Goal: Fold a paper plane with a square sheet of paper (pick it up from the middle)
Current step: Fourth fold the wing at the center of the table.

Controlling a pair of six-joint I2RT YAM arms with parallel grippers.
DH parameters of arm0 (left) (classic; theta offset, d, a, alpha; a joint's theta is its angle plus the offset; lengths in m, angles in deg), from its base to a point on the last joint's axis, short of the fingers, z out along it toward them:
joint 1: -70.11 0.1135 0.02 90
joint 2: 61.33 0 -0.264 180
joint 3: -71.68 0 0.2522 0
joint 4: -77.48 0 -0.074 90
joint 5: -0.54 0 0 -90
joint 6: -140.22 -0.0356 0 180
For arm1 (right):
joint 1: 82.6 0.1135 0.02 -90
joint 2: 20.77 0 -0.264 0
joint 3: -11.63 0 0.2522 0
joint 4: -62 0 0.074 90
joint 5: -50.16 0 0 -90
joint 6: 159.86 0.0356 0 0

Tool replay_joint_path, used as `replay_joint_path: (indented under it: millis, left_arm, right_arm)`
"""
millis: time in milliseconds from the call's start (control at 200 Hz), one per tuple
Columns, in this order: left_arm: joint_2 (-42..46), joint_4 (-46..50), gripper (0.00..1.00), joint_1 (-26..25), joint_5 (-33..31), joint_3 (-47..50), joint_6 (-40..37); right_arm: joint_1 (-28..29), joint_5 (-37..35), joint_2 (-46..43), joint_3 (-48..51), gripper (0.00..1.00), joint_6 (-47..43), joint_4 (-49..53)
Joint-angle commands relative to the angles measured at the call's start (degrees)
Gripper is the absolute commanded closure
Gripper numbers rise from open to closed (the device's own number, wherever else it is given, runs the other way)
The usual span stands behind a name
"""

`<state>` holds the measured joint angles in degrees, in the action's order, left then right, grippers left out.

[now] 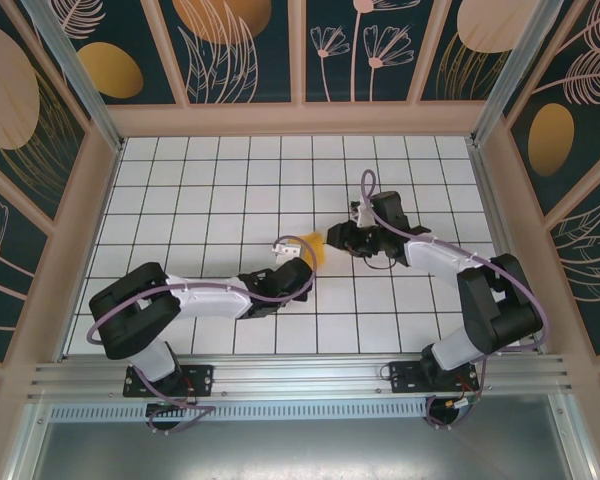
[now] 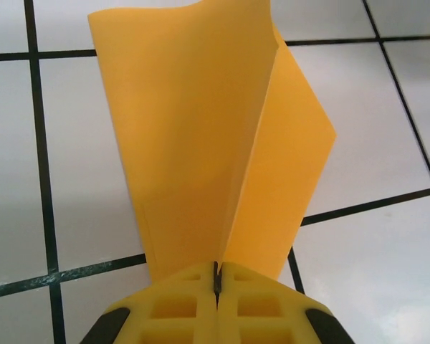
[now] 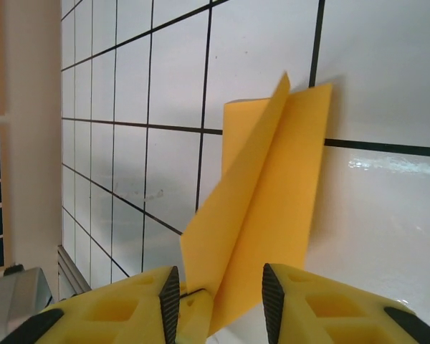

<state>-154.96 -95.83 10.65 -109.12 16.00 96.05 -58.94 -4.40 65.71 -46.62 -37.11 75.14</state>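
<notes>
Between the yellow fingertips of the left pincer, pressed together with only a thin dark seam showing, the narrow end of the paper plane is pinched. From that grip the orange-yellow paper fans out ahead of the pincer, widening as it goes, with one sharp crease running up from the seam and a flap folded out to the right of it. Beyond the pincer, under the paper, lies the white tiled surface with its dark grid lines. Seen from above, the left pincer reaches in from the left and the paper plane stands just off its tip, between it and the right pincer, which comes in from the opposite side. The two pincers are close together near the middle of the surface. On the right wrist view the right pincer has its jaws apart, the black-padded fingers standing either side of a clear gap. The paper plane rises out of that gap and leans away ahead of the pincer, its creased layers splayed above the tiles and throwing a soft shadow beside them. The paper passes nearer the pad on the left of that view, and I cannot tell whether it touches it; the jaws do not clamp it.
</notes>
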Motion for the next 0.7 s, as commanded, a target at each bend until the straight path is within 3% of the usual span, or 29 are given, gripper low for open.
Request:
replay_joint_path:
  millis: [0, 170, 460, 696]
  left_arm:
    - [1.3, -7.4, 0.99, 1.6, 5.5, 2.6, 2.2]
    - [1.4, -12.7, 1.0, 3.4, 10.1, 5.5, 3.9]
    - [1.3, -15.8, 1.0, 4.5, 12.2, 7.6, 5.4]
    - [1.3, -19.3, 1.0, 5.3, 13.8, 9.8, 6.8]
  right_arm:
    - [-0.1, 0.4, -0.2, 2.0, 0.64, -1.1, -0.4]
    - [0.7, 2.4, 2.3, 2.2, 0.73, -1.5, -1.9]
    - [3.5, 2.4, 6.9, -1.7, 0.85, -3.7, 0.5]
    - [5.1, 2.3, 10.8, -4.7, 0.87, -3.6, 0.1]
